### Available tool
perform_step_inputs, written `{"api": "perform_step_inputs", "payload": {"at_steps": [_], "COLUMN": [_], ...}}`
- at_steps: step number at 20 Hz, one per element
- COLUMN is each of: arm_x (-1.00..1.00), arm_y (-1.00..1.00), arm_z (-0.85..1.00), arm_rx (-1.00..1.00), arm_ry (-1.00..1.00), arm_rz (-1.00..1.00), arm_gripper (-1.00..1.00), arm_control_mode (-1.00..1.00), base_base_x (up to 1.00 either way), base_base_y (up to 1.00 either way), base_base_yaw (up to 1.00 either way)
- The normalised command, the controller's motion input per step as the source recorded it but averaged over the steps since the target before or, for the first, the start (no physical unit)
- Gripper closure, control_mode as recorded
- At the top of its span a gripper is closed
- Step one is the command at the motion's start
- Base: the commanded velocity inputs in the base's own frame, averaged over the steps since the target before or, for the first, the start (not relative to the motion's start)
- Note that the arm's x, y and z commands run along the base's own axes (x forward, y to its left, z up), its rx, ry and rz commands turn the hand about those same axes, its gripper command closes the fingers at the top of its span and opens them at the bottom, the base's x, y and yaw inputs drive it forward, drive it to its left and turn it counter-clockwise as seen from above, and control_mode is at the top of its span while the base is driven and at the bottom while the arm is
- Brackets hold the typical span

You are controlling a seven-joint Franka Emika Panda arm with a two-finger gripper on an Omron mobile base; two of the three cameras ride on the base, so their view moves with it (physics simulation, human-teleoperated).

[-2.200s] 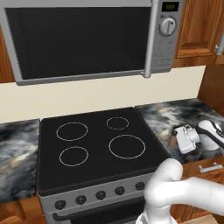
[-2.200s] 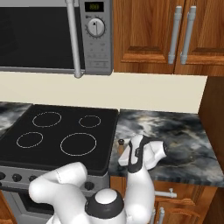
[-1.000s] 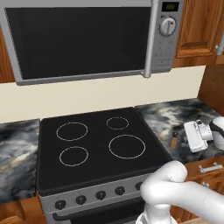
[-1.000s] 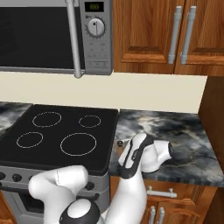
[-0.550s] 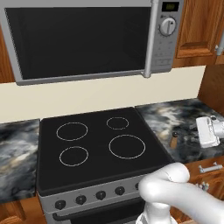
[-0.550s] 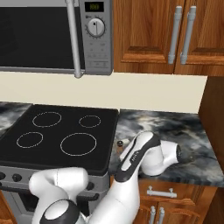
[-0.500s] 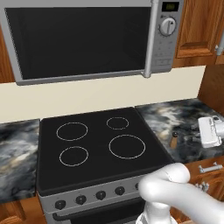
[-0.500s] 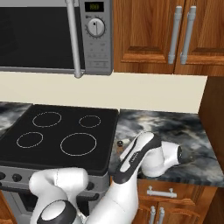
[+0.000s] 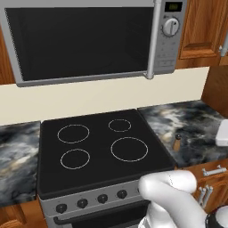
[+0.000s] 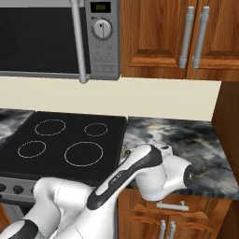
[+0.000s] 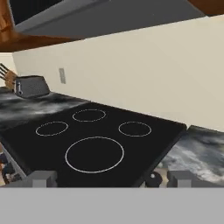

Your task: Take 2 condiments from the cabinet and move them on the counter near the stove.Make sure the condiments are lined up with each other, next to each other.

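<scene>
The brown shaker (image 9: 177,142) with its black cap stands upright on the dark marbled desk (image 9: 196,122), just right of the stove (image 9: 98,147) and near the front edge. In the hand view the pincer (image 11: 111,178) has its two grey fingertips (image 11: 41,178) spread wide apart and grips nothing. The shaker's black cap (image 11: 153,178) shows low between them, close to the right tip. A toaster (image 11: 30,86) sits far off beyond the stove.
</scene>
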Motion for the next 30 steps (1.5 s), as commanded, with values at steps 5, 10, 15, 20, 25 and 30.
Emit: {"api": "perform_step_inputs", "payload": {"at_steps": [5, 10, 15, 20, 25, 30], "arm_x": [-0.26, -0.20, -0.20, -0.35, -0.03, -0.02], "arm_y": [0.28, 0.50, 0.55, 0.51, 0.45, 0.19], "arm_z": [0.62, 0.36, 0.21, 0.11, 0.01, -0.02], "arm_rx": [0.00, -0.11, -0.13, -0.10, -0.06, -0.09], "arm_ry": [0.23, 0.26, 0.27, 0.10, 0.01, 0.00], "arm_rz": [-0.34, -0.26, -0.28, -0.33, -0.20, 0.00], "arm_gripper": [-1.00, -1.00, -1.00, -1.00, -1.00, -1.00], "arm_control_mode": [-1.00, -1.00, -1.00, -1.00, -1.00, -1.00], "base_base_x": [0.00, 0.00, 0.00, 0.00, 0.00, 0.00], "base_base_y": [0.00, 0.00, 0.00, 0.00, 0.00, 0.00], "base_base_yaw": [0.00, 0.00, 0.00, 0.00, 0.00, 0.00]}}
